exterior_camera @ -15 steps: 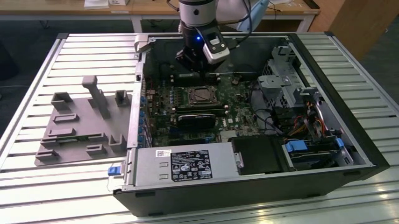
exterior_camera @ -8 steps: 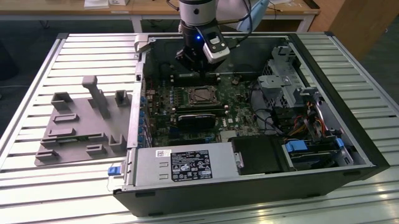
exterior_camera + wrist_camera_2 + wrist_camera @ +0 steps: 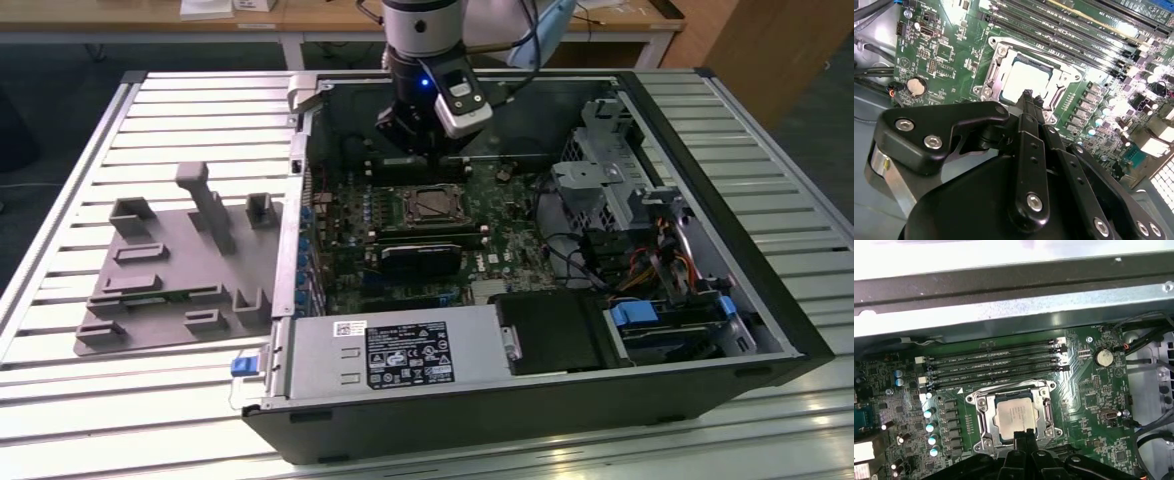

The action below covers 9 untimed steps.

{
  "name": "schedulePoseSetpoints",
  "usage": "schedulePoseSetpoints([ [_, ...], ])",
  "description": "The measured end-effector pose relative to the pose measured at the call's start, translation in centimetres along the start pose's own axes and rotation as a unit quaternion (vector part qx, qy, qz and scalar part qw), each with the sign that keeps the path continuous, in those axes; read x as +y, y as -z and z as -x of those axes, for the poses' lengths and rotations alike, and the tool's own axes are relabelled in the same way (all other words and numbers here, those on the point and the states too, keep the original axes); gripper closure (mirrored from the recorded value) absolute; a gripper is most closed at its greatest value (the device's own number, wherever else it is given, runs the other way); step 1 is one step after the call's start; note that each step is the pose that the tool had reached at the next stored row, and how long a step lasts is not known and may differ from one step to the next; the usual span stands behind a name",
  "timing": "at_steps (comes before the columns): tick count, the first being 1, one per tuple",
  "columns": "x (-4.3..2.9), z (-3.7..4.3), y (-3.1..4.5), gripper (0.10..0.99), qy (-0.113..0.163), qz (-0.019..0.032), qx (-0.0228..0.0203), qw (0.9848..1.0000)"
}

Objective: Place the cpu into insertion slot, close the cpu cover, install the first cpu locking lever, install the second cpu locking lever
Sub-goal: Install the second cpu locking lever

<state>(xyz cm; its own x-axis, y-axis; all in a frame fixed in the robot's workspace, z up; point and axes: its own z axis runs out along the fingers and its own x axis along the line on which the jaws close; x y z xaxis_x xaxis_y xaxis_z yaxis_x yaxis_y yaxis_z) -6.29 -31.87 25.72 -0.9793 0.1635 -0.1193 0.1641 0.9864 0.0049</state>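
Observation:
The cpu (image 3: 1015, 412), a square chip with a silver-grey top, sits in the insertion slot (image 3: 430, 203) on the green motherboard; it also shows in the second wrist view (image 3: 1026, 82). The cpu cover (image 3: 986, 415), a silvery frame, lies flat around the chip. My gripper (image 3: 416, 158) hangs just above the socket, between the two banks of memory slots. Its black fingertips (image 3: 1028, 95) are pressed together with nothing between them. A thin wire lever (image 3: 1004, 386) runs along the socket's side next to one bank of memory slots; whether it is latched is unclear.
The open computer case (image 3: 787, 340) lies on a slatted table. Long black memory slots (image 3: 994, 365) run beside the socket. A black card (image 3: 424, 258), the power supply (image 3: 400, 355), a drive cage (image 3: 627, 180) and cables surround the board. A grey fixture plate (image 3: 174, 270) lies at the exterior view's left.

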Motion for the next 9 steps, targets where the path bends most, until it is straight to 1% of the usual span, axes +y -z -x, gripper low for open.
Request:
schedulePoseSetpoints([
  [5,-0.49,0.08,-0.01,0.984,0.0,0.0001,0.0,1.0],
  [9,-1.24,0.2,-0.02,0.984,0.0,0.001,0.0002,1.0],
])
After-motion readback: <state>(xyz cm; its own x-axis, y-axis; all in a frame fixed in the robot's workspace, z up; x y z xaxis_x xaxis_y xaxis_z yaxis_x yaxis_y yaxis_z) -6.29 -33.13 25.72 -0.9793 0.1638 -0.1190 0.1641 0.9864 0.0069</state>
